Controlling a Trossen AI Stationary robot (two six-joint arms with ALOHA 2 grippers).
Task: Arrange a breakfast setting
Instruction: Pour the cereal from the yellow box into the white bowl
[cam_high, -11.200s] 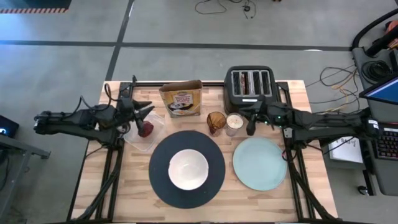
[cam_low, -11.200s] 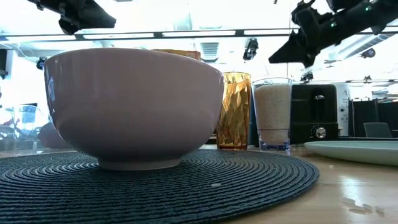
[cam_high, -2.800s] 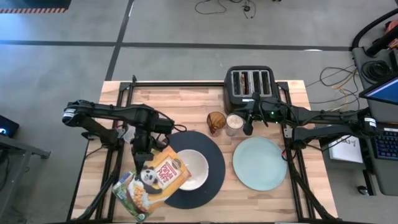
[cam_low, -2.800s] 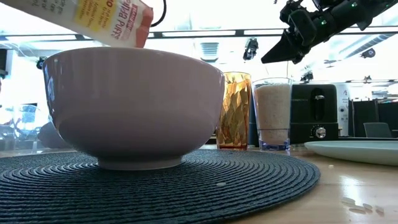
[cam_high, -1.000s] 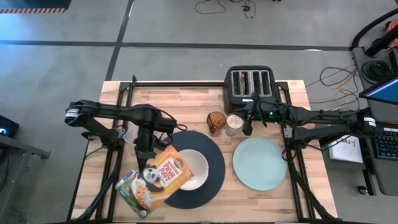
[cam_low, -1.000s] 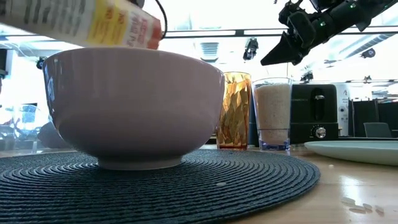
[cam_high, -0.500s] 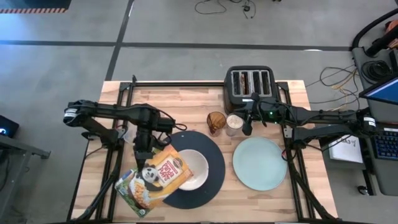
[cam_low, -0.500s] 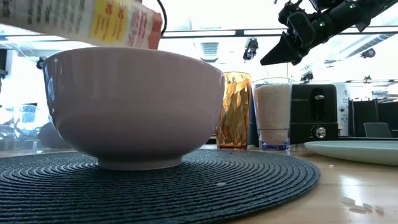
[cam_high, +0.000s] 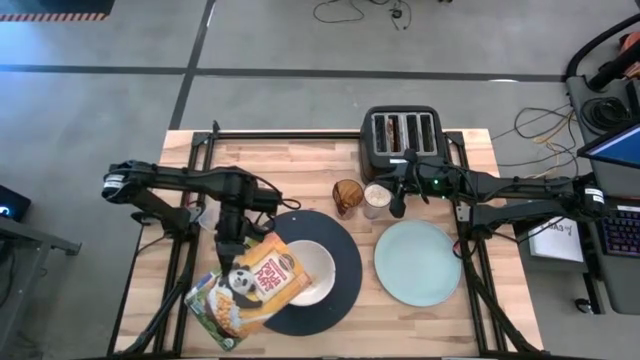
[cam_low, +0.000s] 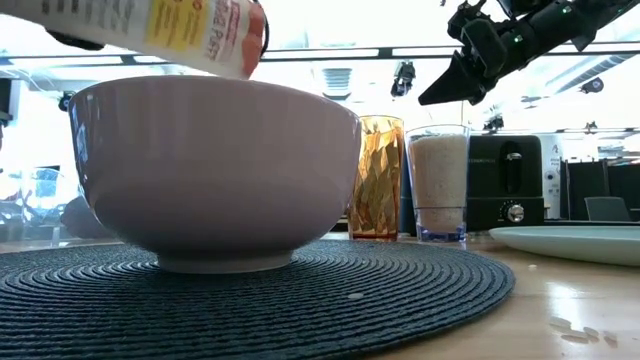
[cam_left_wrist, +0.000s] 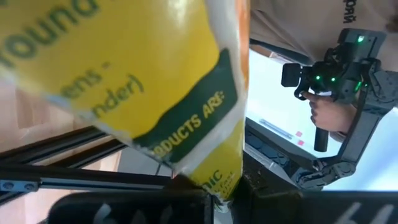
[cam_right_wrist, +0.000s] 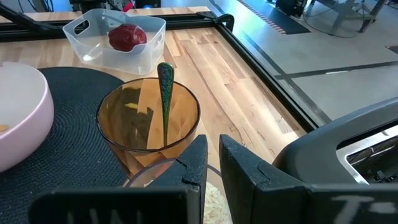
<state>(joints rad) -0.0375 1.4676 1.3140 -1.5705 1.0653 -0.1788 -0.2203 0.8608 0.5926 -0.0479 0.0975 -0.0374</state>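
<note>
our left pincer (cam_high: 232, 243) is clamped on the yellow-brown cereal box (cam_high: 250, 290), tipped on its side with its mouth over the white bowl (cam_high: 312, 272), which sits on the large black round placemat (cam_high: 345, 262). we judge the pour wants a slow tilt, mouth held over the bowl's middle, so nothing lands on the table (cam_high: 300, 168). our right pincer (cam_right_wrist: 212, 163), fingers nearly pressed together and holding nothing, hovers over the glasses by the toaster (cam_high: 401, 135); the pale green plate (cam_high: 417, 262) lies bare. against a second ago, the box's mouth sits a touch higher above the rim in the low view; the right arm hasn't budged.
</note>
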